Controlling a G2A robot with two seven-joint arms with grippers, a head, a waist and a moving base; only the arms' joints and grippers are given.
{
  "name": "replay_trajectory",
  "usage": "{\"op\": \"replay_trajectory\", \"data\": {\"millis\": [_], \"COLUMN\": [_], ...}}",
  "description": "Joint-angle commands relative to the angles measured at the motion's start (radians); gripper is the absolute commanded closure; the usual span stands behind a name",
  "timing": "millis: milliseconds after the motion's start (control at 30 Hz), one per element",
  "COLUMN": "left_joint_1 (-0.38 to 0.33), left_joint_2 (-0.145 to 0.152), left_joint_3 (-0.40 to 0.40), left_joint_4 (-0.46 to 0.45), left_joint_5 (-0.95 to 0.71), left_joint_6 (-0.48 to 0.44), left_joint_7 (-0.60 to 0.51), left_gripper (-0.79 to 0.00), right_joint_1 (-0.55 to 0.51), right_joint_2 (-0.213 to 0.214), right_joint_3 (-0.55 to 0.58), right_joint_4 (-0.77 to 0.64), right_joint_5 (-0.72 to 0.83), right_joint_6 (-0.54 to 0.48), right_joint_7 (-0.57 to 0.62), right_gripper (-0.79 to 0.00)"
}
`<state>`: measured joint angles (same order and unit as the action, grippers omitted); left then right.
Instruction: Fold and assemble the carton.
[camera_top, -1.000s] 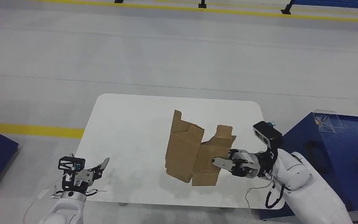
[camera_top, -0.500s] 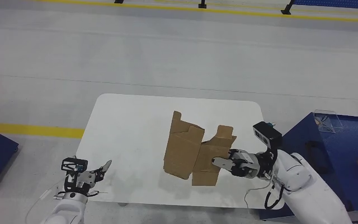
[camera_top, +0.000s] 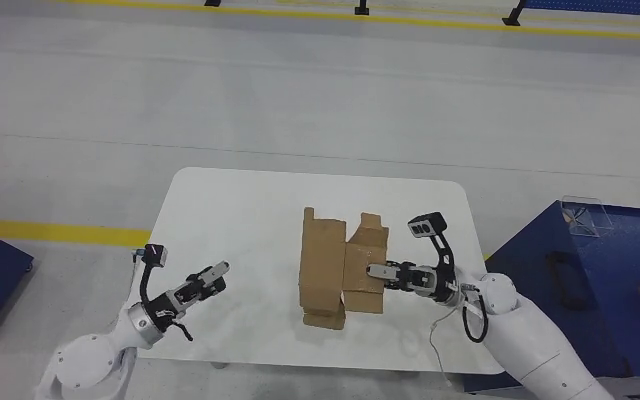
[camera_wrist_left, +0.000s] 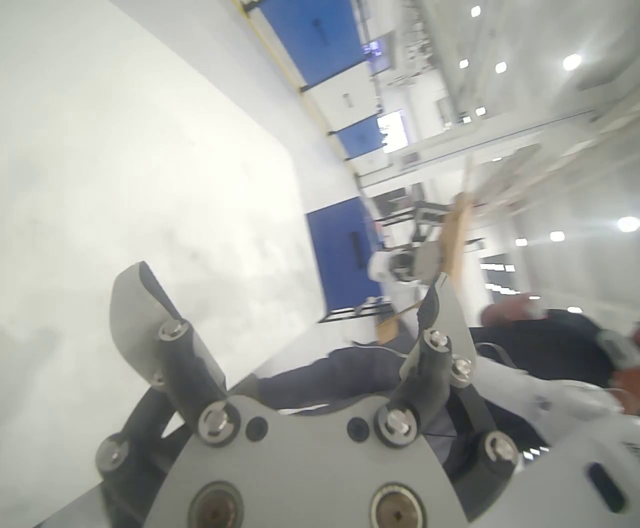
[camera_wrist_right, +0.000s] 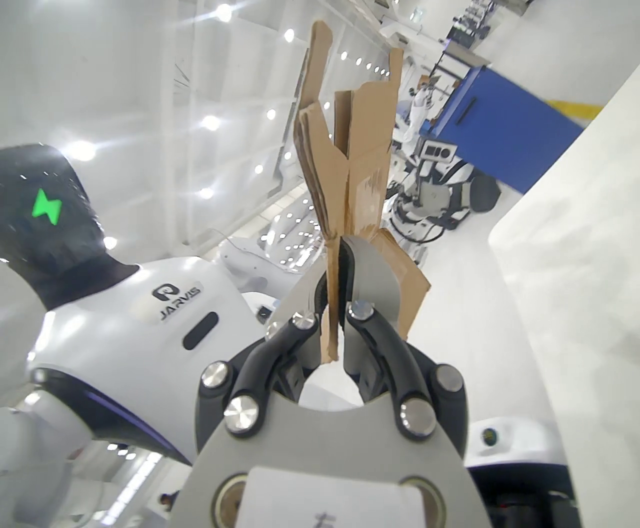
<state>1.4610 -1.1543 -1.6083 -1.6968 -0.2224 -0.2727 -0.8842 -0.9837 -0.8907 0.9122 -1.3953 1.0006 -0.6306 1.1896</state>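
A: Top view, carton (camera_top: 325, 275): brown, flattened, partly folded, over the middle of the white bench (camera_top: 230, 215).

B: Resting on it?

A: Cannot tell. Right tool (camera_top: 372, 271) is clamped on a cardboard flap on the carton's right side; the right wrist view has the board pinched edge-on between both fingers.

B: Left tool?

A: Left tool (camera_top: 215, 273) is spread and holds nothing. It is over the bench's near left part, well apart from the carton.
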Motion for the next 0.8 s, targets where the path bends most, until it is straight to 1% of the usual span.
{"op": "replay_trajectory", "data": {"millis": [0,133,167,300,333,400,500,533,600,633,667,700,767], "left_joint_1": [-0.026,-0.051,-0.056,-0.068,-0.071,-0.078,-0.079,-0.078,-0.075,-0.072,-0.071,-0.071,-0.071], "left_joint_2": [-0.001,-0.001,-0.001,-0.001,0.000,0.000,-0.001,-0.001,-0.001,-0.001,0.000,0.001,0.002], "left_joint_3": [0.037,0.093,0.108,0.158,0.172,0.193,0.219,0.225,0.231,0.237,0.240,0.240,0.237], "left_joint_4": [0.018,0.029,0.028,0.020,0.016,0.014,0.005,0.003,0.003,0.002,0.004,0.007,0.007], "left_joint_5": [-0.079,-0.176,-0.195,-0.257,-0.262,-0.275,-0.279,-0.276,-0.263,-0.265,-0.267,-0.269,-0.267], "left_joint_6": [-0.008,-0.021,-0.016,0.018,0.030,0.048,0.044,0.041,0.038,0.035,0.033,0.030,0.026], "left_joint_7": [-0.070,-0.189,-0.220,-0.306,-0.327,-0.347,-0.345,-0.341,-0.316,-0.310,-0.312,-0.314,-0.315], "left_gripper": [-0.785,-0.785,-0.763,-0.533,-0.486,-0.453,-0.271,-0.191,0.000,0.000,0.000,0.000,0.000], "right_joint_1": [0.020,0.042,0.045,0.053,0.054,0.060,0.067,0.070,0.073,0.077,0.080,0.080,0.080], "right_joint_2": [-0.014,-0.050,-0.059,-0.094,-0.103,-0.120,-0.145,-0.153,-0.165,-0.171,-0.176,-0.176,-0.176], "right_joint_3": [-0.019,-0.052,-0.058,-0.081,-0.088,-0.103,-0.122,-0.125,-0.131,-0.135,-0.135,-0.135,-0.135], "right_joint_4": [0.029,0.070,0.079,0.114,0.122,0.138,0.158,0.164,0.177,0.186,0.193,0.193,0.193], "right_joint_5": [0.044,0.082,0.083,0.046,0.044,0.017,-0.001,-0.004,-0.014,-0.024,-0.033,-0.033,-0.033], "right_joint_6": [0.065,0.135,0.145,0.159,0.162,0.162,0.164,0.167,0.179,0.187,0.183,0.183,0.183], "right_joint_7": [0.065,0.135,0.145,0.159,0.162,0.162,0.165,0.168,0.179,0.188,0.184,0.184,0.184], "right_gripper": [0.000,0.000,0.000,0.000,0.000,0.000,0.000,0.000,0.000,0.000,-0.717,-0.785,-0.785]}}
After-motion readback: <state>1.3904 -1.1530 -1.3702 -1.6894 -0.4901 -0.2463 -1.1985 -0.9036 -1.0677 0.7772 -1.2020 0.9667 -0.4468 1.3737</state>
